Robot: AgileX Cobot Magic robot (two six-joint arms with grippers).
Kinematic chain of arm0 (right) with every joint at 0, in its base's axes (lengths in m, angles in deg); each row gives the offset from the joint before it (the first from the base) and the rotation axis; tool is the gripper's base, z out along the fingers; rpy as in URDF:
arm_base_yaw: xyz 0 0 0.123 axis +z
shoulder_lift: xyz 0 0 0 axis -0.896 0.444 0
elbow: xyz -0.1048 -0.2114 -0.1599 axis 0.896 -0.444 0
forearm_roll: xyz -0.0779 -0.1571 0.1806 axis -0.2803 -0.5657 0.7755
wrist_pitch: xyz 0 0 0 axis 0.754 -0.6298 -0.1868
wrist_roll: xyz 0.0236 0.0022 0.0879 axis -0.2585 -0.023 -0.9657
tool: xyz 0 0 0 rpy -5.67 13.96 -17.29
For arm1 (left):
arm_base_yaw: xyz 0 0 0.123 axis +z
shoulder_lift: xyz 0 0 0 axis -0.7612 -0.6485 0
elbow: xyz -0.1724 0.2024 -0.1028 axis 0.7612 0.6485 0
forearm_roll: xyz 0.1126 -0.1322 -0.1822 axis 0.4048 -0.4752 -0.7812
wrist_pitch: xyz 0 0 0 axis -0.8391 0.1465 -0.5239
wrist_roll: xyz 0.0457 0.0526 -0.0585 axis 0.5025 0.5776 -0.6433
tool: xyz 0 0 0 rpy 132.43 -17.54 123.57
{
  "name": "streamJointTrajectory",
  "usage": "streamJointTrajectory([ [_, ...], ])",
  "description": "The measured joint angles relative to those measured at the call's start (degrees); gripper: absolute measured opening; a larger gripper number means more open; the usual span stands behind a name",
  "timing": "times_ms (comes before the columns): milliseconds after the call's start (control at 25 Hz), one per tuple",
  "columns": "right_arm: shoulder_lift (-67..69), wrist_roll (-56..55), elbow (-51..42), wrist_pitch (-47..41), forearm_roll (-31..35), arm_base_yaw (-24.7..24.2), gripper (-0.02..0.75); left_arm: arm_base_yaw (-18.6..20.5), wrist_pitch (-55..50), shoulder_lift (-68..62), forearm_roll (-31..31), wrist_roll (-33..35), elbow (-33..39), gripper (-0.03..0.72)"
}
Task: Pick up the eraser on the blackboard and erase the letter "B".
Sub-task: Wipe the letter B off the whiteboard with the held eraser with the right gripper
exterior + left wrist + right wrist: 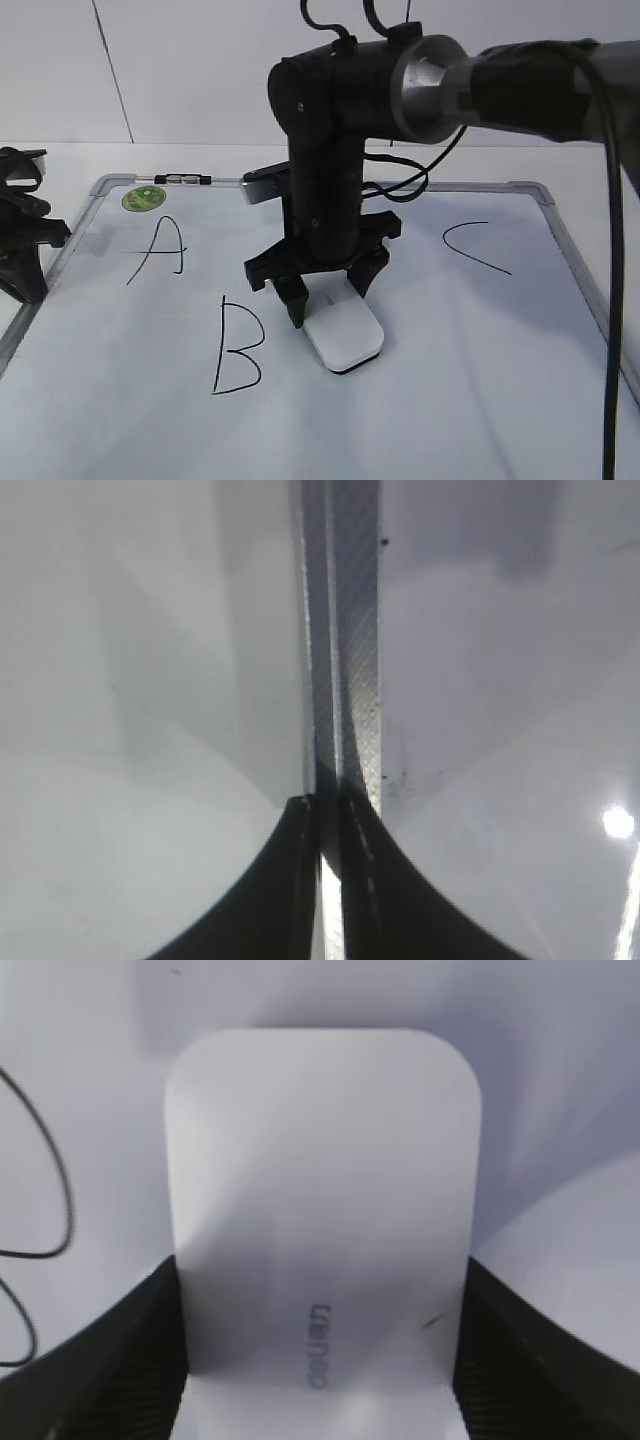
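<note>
The white eraser [345, 335] lies on the whiteboard [450, 380], just right of the black letter "B" [238, 345]. My right gripper [330, 297] reaches down from above, its two black fingers pressed against the eraser's long sides. In the right wrist view the eraser [320, 1180] fills the space between the fingers [320, 1360], and curved strokes of the "B" [50, 1180] show at the left. My left gripper [28, 285] rests at the board's left edge, shut and empty. In the left wrist view its fingers [330, 825] hang over the grey frame [350, 630].
A black "A" [160, 250] is at the board's upper left and a "C" [475, 245] at its upper right. A round green sticker [143, 198] and a marker pen [185, 180] sit by the top frame. The right arm's cable [610, 300] hangs at the right.
</note>
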Motion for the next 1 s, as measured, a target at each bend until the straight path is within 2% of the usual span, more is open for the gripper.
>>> streamJointTrajectory([
  [120, 0.6, 0.0, 1.2, 0.4, 0.0, 2.0, 0.559, 0.0, 0.0, 0.0, 0.0, 0.0, 0.0, 0.020],
  [320, 1.2, 0.8, 2.1, 1.4, 4.1, 6.3, 0.559, 0.0, 0.0, 0.0, -0.1, 0.0, 0.0, 0.020],
  [680, 1.9, 1.7, 3.8, 1.9, 4.7, 15.0, 0.559, 0.0, 0.0, 0.0, -0.2, 0.0, 0.0, 0.020],
  [1000, 3.5, -1.4, 6.3, 2.8, -0.7, 14.4, 0.559, 0.0, 0.0, 0.0, -0.3, 0.0, 0.0, 0.020],
])
